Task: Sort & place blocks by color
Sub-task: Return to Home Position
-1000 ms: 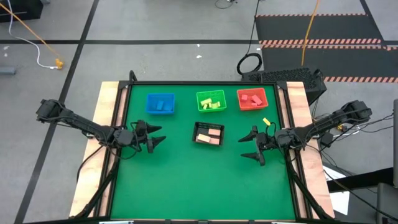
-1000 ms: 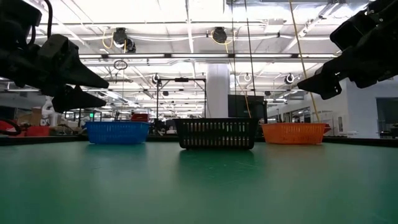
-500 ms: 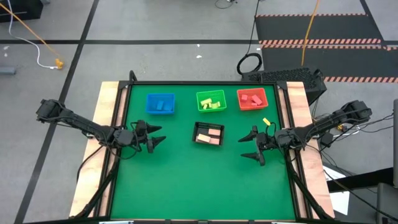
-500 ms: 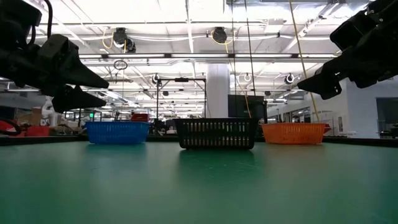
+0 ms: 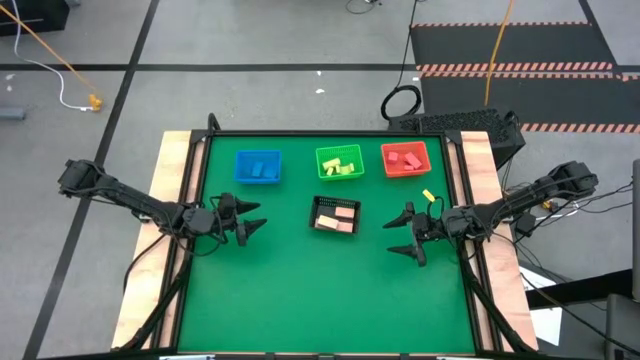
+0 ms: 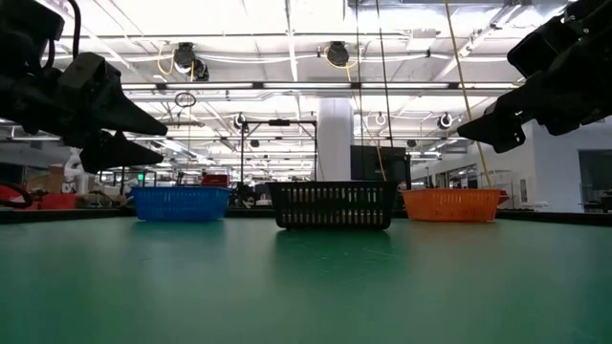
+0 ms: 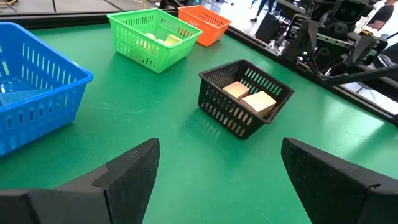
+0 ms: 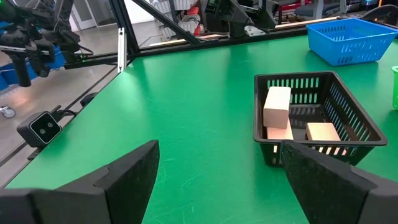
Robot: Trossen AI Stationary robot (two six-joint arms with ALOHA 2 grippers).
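Note:
Tan blocks lie inside the black mesh tray at the table's middle; both wrist views show them. Blue blocks sit in the blue tray, yellow-green ones in the green tray, red ones in the red tray. No block lies loose on the green mat. My left gripper hovers open left of the mesh tray, my right gripper open to its right; neither holds anything.
The blue, green and red trays stand in a row along the table's far side. Green mat lies bare in front of the mesh tray, toward the near edge. Wooden rails border the table left and right.

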